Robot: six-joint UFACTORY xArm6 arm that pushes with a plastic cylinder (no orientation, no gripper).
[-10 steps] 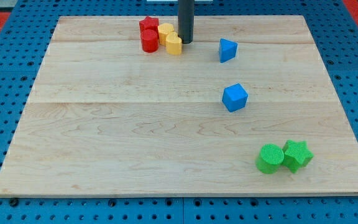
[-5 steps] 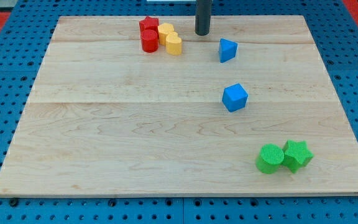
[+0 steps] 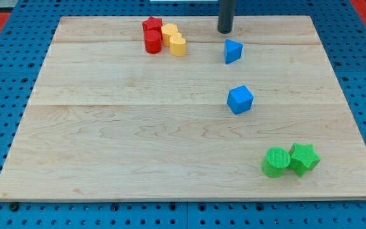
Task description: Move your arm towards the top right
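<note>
Hovering near the desk's (image 3: 107,140) top edge, our tip (image 3: 225,31) stands just above the blue block (image 3: 232,51), touching nothing; no claw here; the stiff rod only pushes.

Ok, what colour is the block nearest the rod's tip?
Blue: the blue block sits just below my tip, clearest in the camera view.

Robotics lab bench setup. A pale wooden board (image 3: 138,127) lies on a blue perforated mounting plate (image 3: 5,83), red panels at the top corners. Small 3D-printed-looking coloured blocks (image 3: 240,99) sit on the board.
</note>
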